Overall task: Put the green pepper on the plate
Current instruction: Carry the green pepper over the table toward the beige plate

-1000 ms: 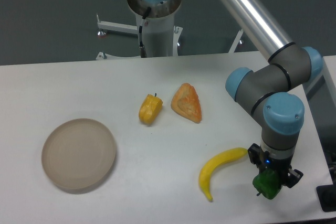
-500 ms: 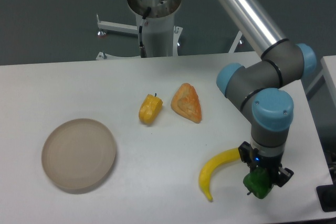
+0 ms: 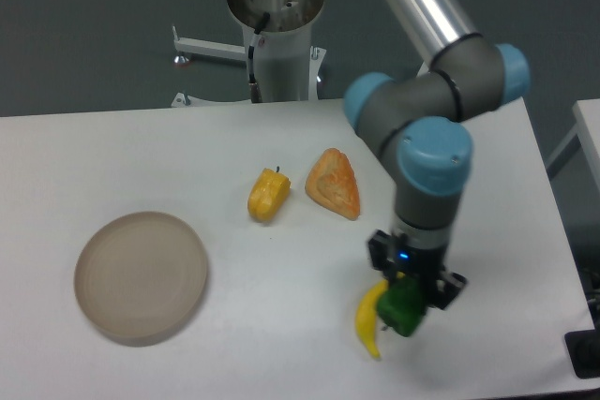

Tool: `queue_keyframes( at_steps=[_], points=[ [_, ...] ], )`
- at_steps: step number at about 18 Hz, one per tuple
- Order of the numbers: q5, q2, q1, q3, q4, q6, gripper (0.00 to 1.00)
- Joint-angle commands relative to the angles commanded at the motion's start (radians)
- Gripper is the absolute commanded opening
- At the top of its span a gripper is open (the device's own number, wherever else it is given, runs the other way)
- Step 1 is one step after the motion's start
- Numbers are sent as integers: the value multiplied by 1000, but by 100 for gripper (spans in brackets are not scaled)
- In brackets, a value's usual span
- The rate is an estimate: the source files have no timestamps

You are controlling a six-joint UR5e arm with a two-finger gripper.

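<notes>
My gripper (image 3: 407, 302) is shut on the green pepper (image 3: 402, 309), a small glossy dark-green toy, and holds it above the table at the front, right of centre. The pepper hangs over the upper end of a yellow banana (image 3: 369, 320). The beige plate (image 3: 141, 274) lies flat at the front left, far to the left of my gripper, with nothing on it.
A yellow-orange pepper (image 3: 268, 194) and an orange wedge of toy bread (image 3: 335, 184) lie near the table's middle. The arm's base column (image 3: 279, 35) stands at the back. The table's right edge is close to the arm's elbow.
My gripper has carried the green pepper to the left, from the front right corner to over the banana. The other items have not moved.
</notes>
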Motion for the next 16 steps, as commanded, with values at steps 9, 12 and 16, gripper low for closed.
queue_keyframes(
  at_steps=[9,12,16],
  points=[
    [-32,80,-179,-127,8,-310,29],
    [-14,85,-245,-154,11,-413,29],
    [6,91,-314,-190,14,-506,29]
  ],
)
